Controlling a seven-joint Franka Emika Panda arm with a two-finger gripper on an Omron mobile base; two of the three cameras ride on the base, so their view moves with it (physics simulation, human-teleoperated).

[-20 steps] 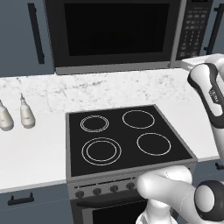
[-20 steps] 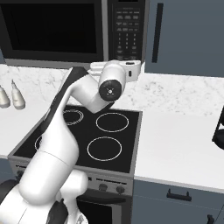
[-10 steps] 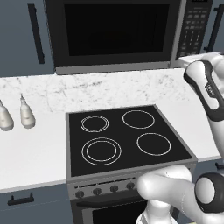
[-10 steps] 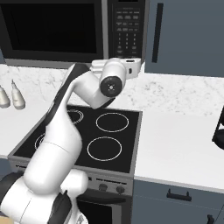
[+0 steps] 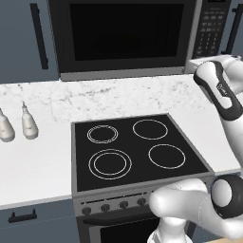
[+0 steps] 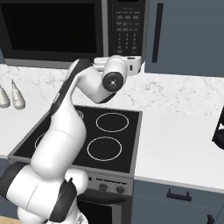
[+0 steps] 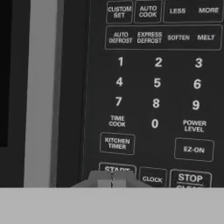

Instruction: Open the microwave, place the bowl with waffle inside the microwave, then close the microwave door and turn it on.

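The microwave (image 5: 123, 38) hangs above the counter with the microwave door (image 5: 118, 33) shut, also seen as the microwave door (image 6: 52, 30) from the right. My gripper (image 7: 112, 180) is shut, its two tips pressed together right at the START button (image 7: 117, 169) of the keypad (image 7: 155, 83). From the right base view my hand (image 6: 129, 65) sits level with the bottom of the keypad panel (image 6: 127, 33). The bowl and the waffle are out of view.
A black stove (image 5: 137, 152) with four ring burners lies below the microwave. Two pale bottles (image 5: 16, 126) stand on the white counter at the left. A dark object (image 6: 218, 127) sits at the counter's right edge. Cabinet doors with black bar handles (image 6: 157, 33) flank the microwave.
My hand has edged slightly up and in toward the keypad panel. The gripper has stayed shut and the door has stayed closed.
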